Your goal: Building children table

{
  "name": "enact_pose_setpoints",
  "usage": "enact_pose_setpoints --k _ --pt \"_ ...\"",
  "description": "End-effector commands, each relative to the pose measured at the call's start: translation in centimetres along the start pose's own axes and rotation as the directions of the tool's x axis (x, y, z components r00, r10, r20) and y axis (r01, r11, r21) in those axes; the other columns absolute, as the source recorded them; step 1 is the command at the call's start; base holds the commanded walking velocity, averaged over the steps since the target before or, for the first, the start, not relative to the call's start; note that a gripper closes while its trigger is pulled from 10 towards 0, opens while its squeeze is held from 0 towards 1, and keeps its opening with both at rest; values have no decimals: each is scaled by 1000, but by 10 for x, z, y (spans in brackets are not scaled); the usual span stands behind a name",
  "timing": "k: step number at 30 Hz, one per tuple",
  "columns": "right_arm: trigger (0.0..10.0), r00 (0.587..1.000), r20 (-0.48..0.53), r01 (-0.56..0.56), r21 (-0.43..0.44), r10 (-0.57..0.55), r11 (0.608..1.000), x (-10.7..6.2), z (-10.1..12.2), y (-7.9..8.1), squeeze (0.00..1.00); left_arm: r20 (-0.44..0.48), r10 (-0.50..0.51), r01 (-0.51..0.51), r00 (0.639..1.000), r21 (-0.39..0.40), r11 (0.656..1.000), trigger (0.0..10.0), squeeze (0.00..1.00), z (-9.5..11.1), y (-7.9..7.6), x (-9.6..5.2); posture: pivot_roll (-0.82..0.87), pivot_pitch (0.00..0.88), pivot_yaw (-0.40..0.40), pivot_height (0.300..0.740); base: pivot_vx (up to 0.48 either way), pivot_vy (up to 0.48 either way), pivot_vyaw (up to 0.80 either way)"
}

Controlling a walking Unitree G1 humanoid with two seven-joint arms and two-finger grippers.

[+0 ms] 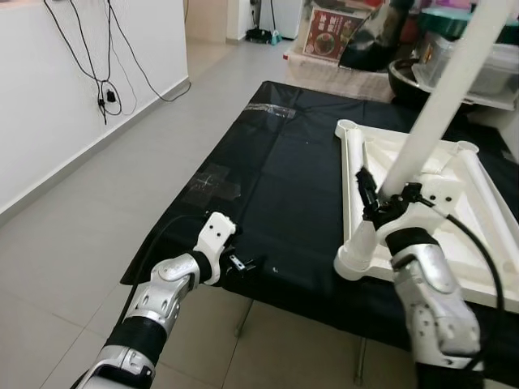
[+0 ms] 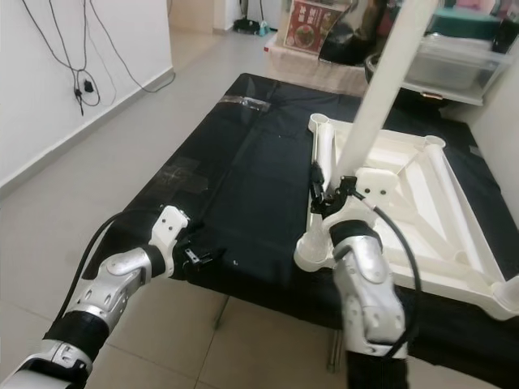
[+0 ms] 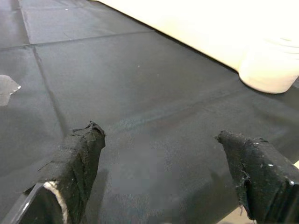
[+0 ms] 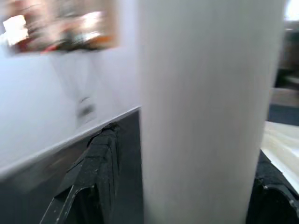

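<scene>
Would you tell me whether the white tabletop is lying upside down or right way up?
Upside down: the white tabletop rests on the black cloth with its ribs and corner leg sockets facing upward.

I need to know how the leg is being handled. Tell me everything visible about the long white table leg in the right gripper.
The long white cylindrical table leg looks like smooth plastic. It is tilted, its upper end leaning away to the robot's right and out of frame. The right gripper is open around its lower part, one black finger on either side. Its bottom end is by the near-left corner socket of the upturned white tabletop; whether it is seated cannot be told.
</scene>
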State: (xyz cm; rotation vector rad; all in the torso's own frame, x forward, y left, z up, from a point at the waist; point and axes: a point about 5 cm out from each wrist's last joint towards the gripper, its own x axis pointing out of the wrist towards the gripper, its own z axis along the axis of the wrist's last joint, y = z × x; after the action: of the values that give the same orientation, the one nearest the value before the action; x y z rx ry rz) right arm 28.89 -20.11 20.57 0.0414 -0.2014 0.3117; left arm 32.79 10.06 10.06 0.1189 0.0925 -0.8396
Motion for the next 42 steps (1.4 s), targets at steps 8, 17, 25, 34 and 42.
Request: enact_pose_setpoints --k 8,17,25,34,42 --pt "0 888 -231 -393 64 397 917 -5 -57 39 0 -10 -4 4 1000 8 1000 10000 0 -1 -1 1 157 0 -130 740 0 0 0" --pt "0 791 -308 550 -21 -529 835 3 -74 -36 0 -18 -2 2 1000 17 1000 10000 0 -1 2 -2 158 0 -126 740 0 0 0" --pt "4039 687 -296 696 6 -663 718 -29 -72 -10 0 -25 -21 21 999 6 1000 10000 0 -5 -5 -1 142 0 -113 740 0 0 0" --pt "10000 938 -112 346 211 -329 914 2 -39 27 467 -26 -28 28 999 17 999 10000 0 -1 -1 1 129 0 -96 740 0 0 0" --pt "10000 982 -92 -152 128 164 980 2 -22 30 0 -13 -36 36 999 7 999 10000 0 0 -6 6 125 0 -104 740 0 0 0"
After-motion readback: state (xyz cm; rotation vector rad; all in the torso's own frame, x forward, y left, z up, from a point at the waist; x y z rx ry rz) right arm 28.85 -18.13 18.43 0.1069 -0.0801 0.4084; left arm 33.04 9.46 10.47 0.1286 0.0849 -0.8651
